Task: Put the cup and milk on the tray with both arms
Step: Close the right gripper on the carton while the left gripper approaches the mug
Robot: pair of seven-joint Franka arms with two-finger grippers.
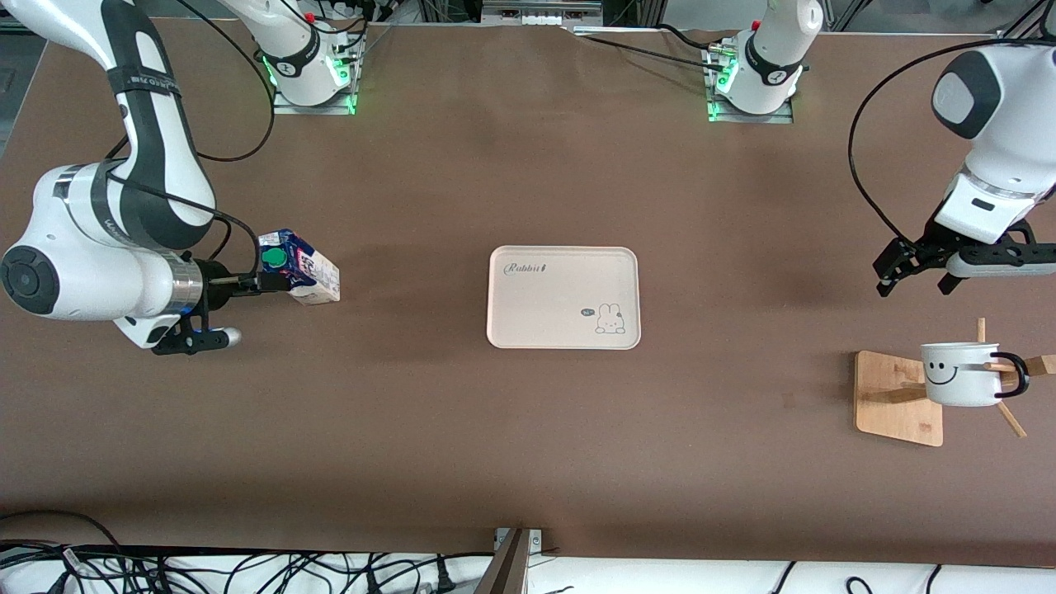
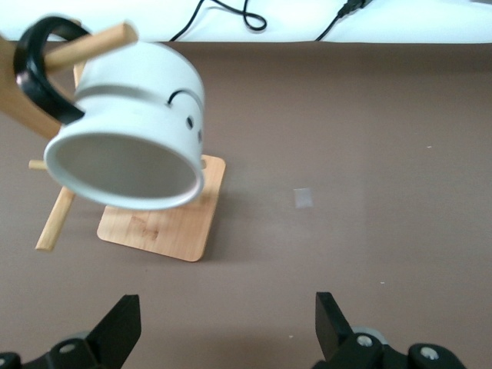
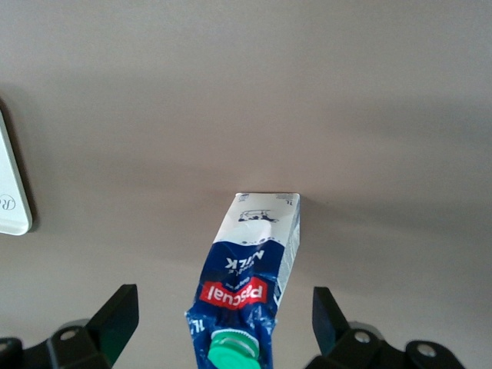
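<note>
Two arms work over a brown tabletop (image 1: 528,445), one at each end. At the right arm's end, the right gripper (image 1: 268,285) is positioned at the top of the milk (image 1: 301,276), level with its green screw cap (image 1: 274,259). The right wrist view shows the fingers (image 3: 115,319) spread wide, one on either side of the carton's gable top, with clear space between each finger and the carton. The milk (image 3: 250,269) stands on the tabletop, well apart from the tray; in the front view it appears to lean toward the tray, but whether it is truly tilted cannot be told.

The tray (image 1: 563,298) lies flat at the middle of the tabletop, between the two arms' working areas. Its "Rabbit" lettering (image 1: 526,268) sits at the corner farther from the front camera, and the rabbit drawing (image 1: 610,319) at the corner nearer to it. Nothing rests on the tray. One edge of the tray (image 3: 11,192) is visible in the right wrist view.

At the left arm's end, the left gripper (image 1: 916,272) hangs in the air over bare tabletop, with its fingers (image 2: 115,327) apart and nothing between them. The cup (image 1: 961,374) hangs by its black loop handle (image 1: 1013,373) on a peg of the wooden stand (image 1: 899,398), mouth tipped sideways and smiley face toward the front camera. In the left wrist view the cup (image 2: 131,131) is well clear of the fingers, its open mouth facing the camera.
</note>
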